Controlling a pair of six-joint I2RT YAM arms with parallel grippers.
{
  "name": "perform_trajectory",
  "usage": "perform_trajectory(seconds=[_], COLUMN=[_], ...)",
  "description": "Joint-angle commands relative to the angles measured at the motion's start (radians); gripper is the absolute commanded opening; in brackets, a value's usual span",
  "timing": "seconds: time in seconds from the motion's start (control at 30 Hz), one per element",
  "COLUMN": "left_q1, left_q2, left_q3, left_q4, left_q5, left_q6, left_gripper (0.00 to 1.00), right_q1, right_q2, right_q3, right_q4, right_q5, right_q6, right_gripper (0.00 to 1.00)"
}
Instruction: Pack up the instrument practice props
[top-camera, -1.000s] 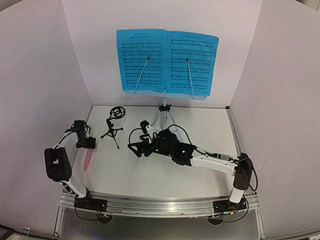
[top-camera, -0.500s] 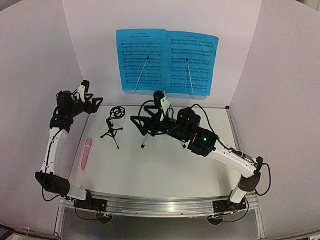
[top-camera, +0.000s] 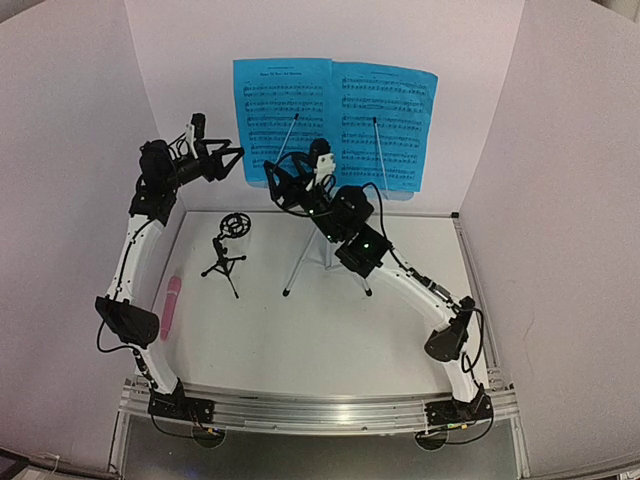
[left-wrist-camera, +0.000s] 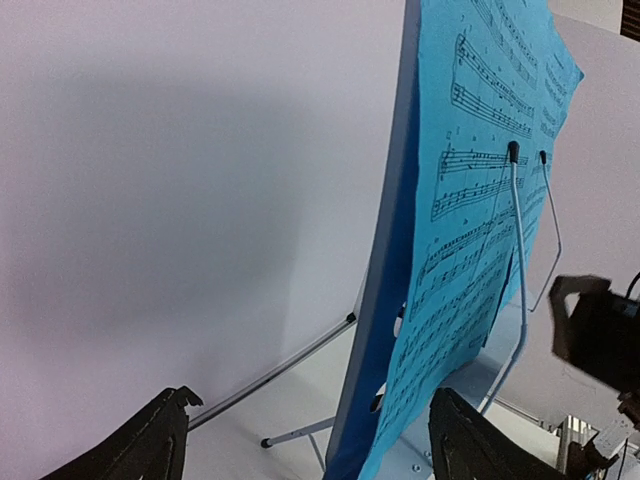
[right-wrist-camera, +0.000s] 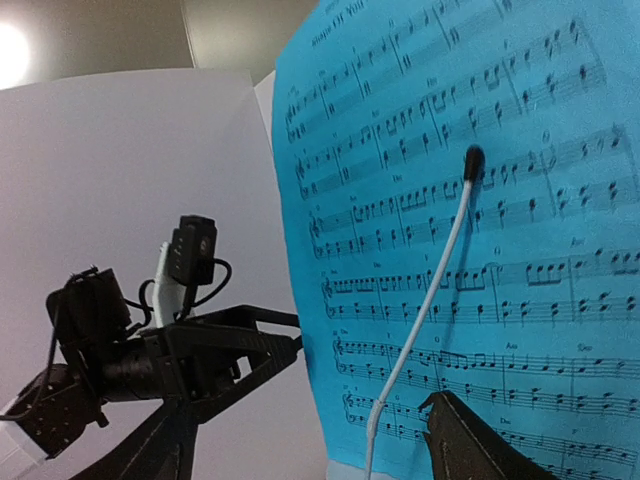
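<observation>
With both sets of jaws spread wide and holding nothing, the two arms hung at the left blue sheet-music page (top-camera: 283, 120), which stood propped on the pale perforated music stand on a silver tripod (top-camera: 300, 268) at the back of the white table (top-camera: 400, 250). The left gripper (top-camera: 228, 158) pointed at the stand's left edge; in its wrist view the page's edge sat between the open fingers (left-wrist-camera: 150, 445), though whether anything touched could not be told. The right gripper (top-camera: 282, 172) faced the front of the same page, low on the stand and just beside the thin white retaining wire (right-wrist-camera: 430, 300) that pinned the paper down.

The step in hand appeared to be taking the first sheet off the stand. The next move would likely call for one gripper to close on the free left margin and slide the paper out from under the wire, or for the wire to be swung clear first. That wire, and the two grippers crowding one page, looked the chief obstacles; thin paper could crease or tear.

The right blue sheet-music page (top-camera: 385, 125) sat beside it under its own wire. Left of the stand's legs stood the small black tripod mic stand with ring holder (top-camera: 226, 255); farther left lay the pink toy microphone (top-camera: 171, 308), neither packed yet.
</observation>
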Motion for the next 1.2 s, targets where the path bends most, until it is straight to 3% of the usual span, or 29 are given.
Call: perform_trajectory(seconds=[0.0, 0.17, 0.3, 0.73, 1.17], left_q1=[-0.009, -0.022, -0.033, -0.049, -0.065], left_q2=[0.027, 0.053, 0.063, 0.081, 0.081], left_q3=[0.066, 0.066, 0.068, 0.072, 0.055], left_q4=[0.113, 0.178, 0.208, 0.251, 0.251], left_q5=[0.05, 0.065, 0.07, 0.056, 0.065], left_q6=[-0.074, -0.121, -0.138, -0.146, -0.148], left_gripper=[0.82, 0.76, 0.68, 0.55, 0.38], right_q1=[-0.012, -0.026, -0.041, -0.06, -0.06], right_q2=[0.09, 0.12, 0.155, 0.234, 0.239], right_q3=[0.13, 0.123, 0.146, 0.207, 0.2], right_q4=[0.111, 0.164, 0.179, 0.186, 0.186], right_q5=[-0.02, 0.01, -0.002, -0.016, -0.054], right_q6=[-0.002, 0.017, 0.059, 0.134, 0.179], right_gripper=[0.74, 0.66, 0.53, 0.41, 0.07])
